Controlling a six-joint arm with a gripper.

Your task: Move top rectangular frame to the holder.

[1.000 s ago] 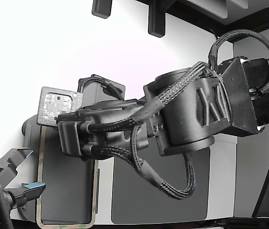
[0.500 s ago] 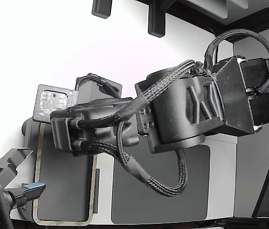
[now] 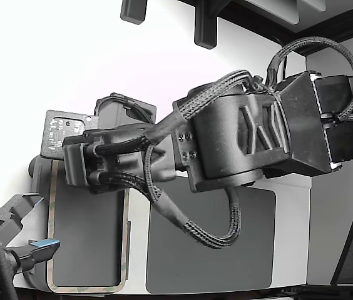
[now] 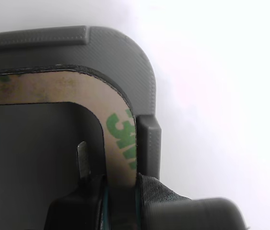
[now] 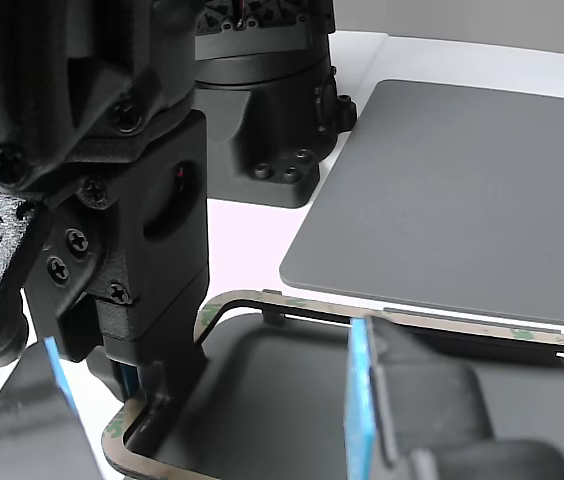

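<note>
The top rectangular frame is a thin beige outline with green mottling. It hangs over the grey holder at the exterior view's lower left. My gripper is shut on one short side of the frame near a corner, one finger inside the opening and one outside. In the wrist view the holder's rounded corner and raised tab lie just beyond the frame's corner. The other view shows the frame ringing the holder's floor, with my gripper on its left edge. I cannot tell whether frame and holder touch.
A solid dark grey pad lies to the exterior view's right of the holder; it also shows in the other view. A second gripper with blue pads stands at the holder's near end and rises close over the frame. A black arm base stands behind.
My arm has reached further towards the exterior view's left. The frame went with it and has shifted a little up the picture, over the holder. The grip is unchanged.
</note>
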